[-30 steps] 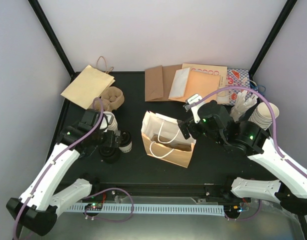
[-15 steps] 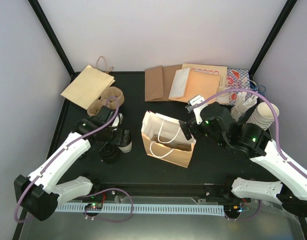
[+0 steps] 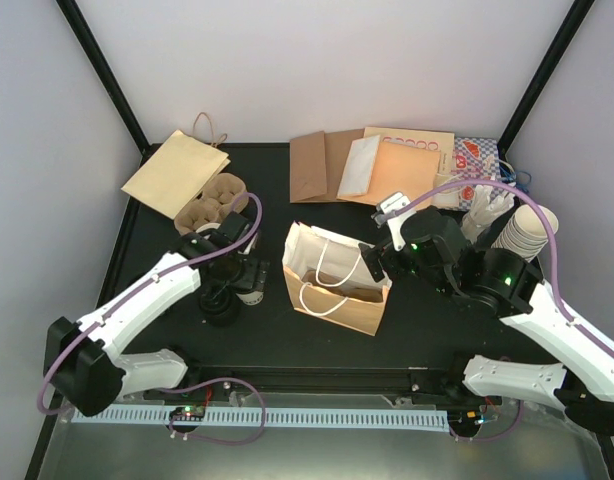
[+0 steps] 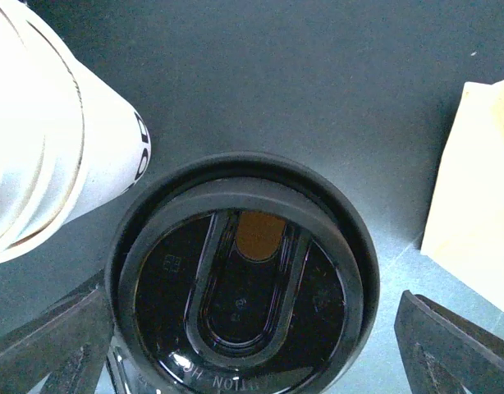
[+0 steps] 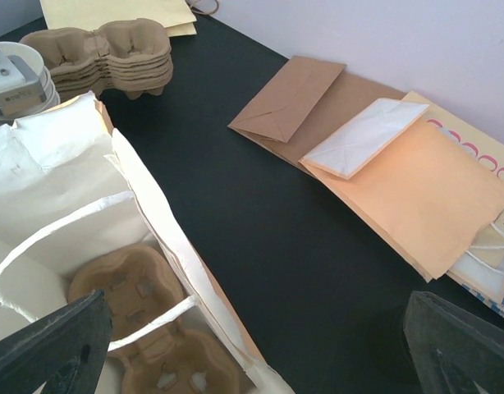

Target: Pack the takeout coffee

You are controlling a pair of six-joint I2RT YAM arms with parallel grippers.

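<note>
- The white paper bag [image 3: 337, 305] stands open mid-counter [image 3: 287, 345], and the right wrist view shows a brown pulp carrier [image 5: 141, 324] lying in its bottom. That part looks done.
- The takeout coffee is not packed. One lidded cup stands on the counter just left of the bag, with no cup inside it.
- The left gripper [image 4: 252, 328] hangs directly over one black lid [image 4: 240, 279], its fingers spread wide on either side and gripping nothing.
- The right gripper [image 5: 252, 345] sits at the bag's right rim, fingers apart and empty.
- What I judge is left: close on this cup and seat it in the carrier.
</note>
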